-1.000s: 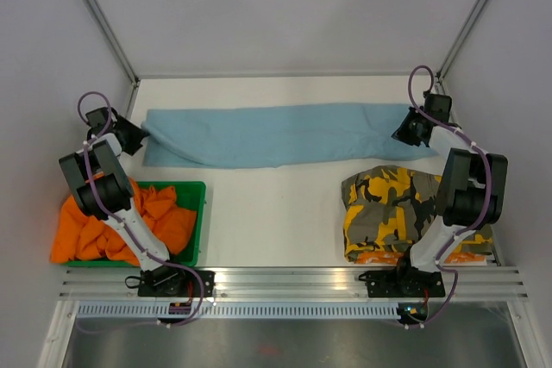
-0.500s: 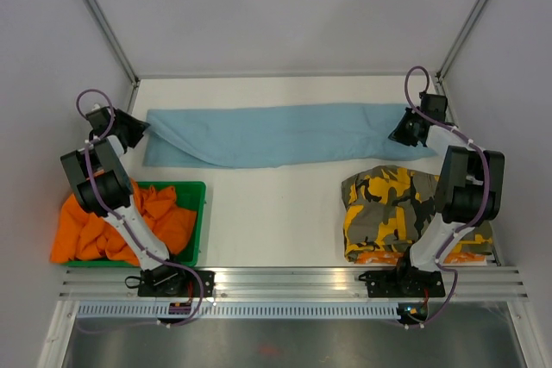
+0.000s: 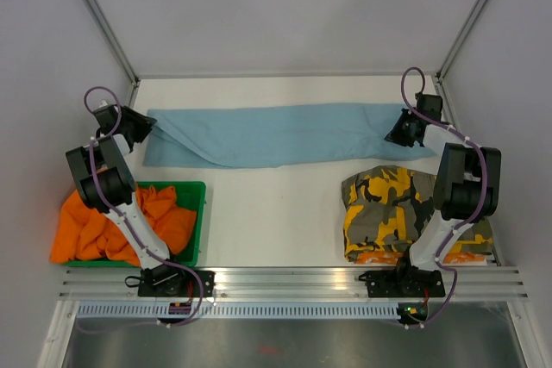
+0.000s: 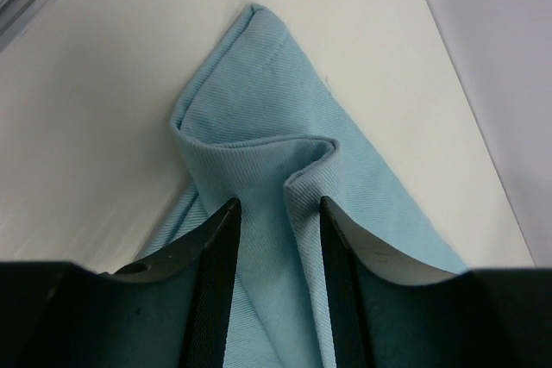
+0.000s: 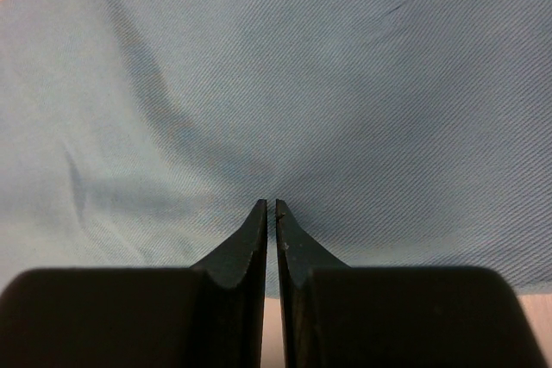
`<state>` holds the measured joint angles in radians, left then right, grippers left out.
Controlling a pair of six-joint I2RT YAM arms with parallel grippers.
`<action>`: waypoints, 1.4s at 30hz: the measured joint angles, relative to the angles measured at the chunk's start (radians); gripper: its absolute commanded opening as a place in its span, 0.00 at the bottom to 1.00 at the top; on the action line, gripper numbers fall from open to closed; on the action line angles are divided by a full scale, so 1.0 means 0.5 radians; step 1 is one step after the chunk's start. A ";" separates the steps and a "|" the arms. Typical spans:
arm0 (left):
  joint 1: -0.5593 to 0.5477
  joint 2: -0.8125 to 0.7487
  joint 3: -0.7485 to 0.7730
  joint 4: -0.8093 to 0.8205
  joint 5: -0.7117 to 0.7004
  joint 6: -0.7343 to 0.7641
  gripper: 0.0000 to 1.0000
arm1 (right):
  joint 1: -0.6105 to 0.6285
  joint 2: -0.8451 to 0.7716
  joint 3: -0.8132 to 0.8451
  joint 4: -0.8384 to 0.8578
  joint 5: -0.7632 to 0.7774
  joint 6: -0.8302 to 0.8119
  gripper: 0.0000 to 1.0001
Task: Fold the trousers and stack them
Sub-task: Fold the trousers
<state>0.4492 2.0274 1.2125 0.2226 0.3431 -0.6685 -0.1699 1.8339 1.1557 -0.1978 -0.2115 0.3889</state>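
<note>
Light blue trousers (image 3: 276, 134), folded lengthwise, lie in a long strip across the back of the table. My left gripper (image 3: 138, 123) is at their left end. In the left wrist view its jaws (image 4: 276, 206) stand apart, astride a raised fold of the blue cloth (image 4: 259, 135). My right gripper (image 3: 398, 131) is at the right end. In the right wrist view its jaws (image 5: 270, 206) are pressed together on the blue cloth (image 5: 259, 84), with wrinkles running out from the tips. Folded camouflage trousers (image 3: 388, 204) lie at the front right.
A green bin (image 3: 197, 187) at the front left holds orange clothes (image 3: 164, 217) that spill over its left side. The frame posts and side walls stand close behind both grippers. The white table (image 3: 276, 213) shows between the bin and the camouflage pile.
My left gripper has moved back and right onto the trousers' left end. My right gripper has shifted slightly back and left at the right end.
</note>
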 measured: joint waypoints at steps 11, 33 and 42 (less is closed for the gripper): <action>-0.066 0.096 0.095 0.042 0.000 -0.047 0.42 | 0.005 0.000 0.014 -0.003 0.014 0.002 0.12; -0.129 -0.545 -0.259 -0.190 -0.415 -0.097 0.02 | 0.009 0.027 0.024 -0.011 0.017 0.010 0.11; -0.127 -0.650 -0.446 -0.465 -0.631 -0.014 0.03 | 0.009 0.027 0.024 -0.013 0.005 0.015 0.11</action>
<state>0.3859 1.7023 0.9894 -0.0101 0.0277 -0.6758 -0.1654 1.8473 1.1675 -0.2043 -0.2089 0.3965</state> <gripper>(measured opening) 0.044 0.112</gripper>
